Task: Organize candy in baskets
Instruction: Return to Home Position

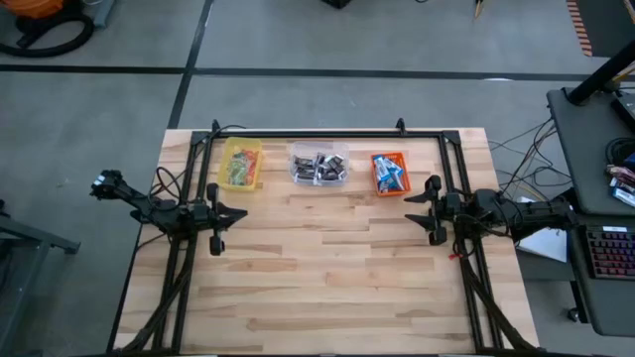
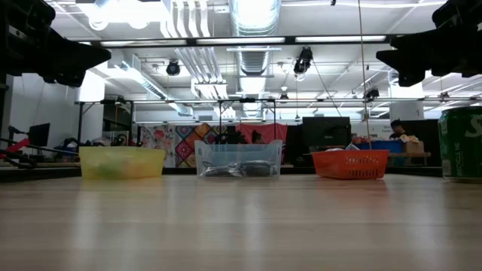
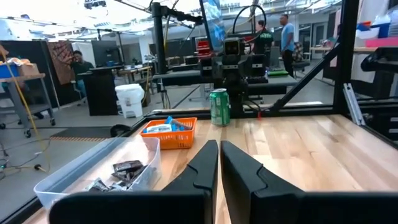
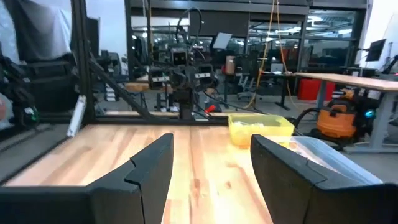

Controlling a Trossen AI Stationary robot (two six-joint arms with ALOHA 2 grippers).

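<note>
Three baskets stand in a row along the table's far side: yellow basket [image 1: 241,164] with small red, orange and green candy, clear basket [image 1: 318,165] with dark wrapped pieces, orange basket [image 1: 390,173] with blue-and-white bars. My left gripper [image 1: 241,211] hovers shut above the table, near the yellow basket's near side, pointing right. In its wrist view the fingers [image 3: 219,152] stand together. My right gripper [image 1: 410,209] hovers part open near the orange basket, pointing left, with a medium gap [image 4: 211,155]. Neither holds anything.
A green can [image 2: 461,143] stands on the table at the right, below my right arm, and shows again as the green can [image 3: 219,107] in the left wrist view. A black frame [image 1: 327,134] runs along the far edge and both sides. Bare wood [image 1: 327,268] fills the middle and near part.
</note>
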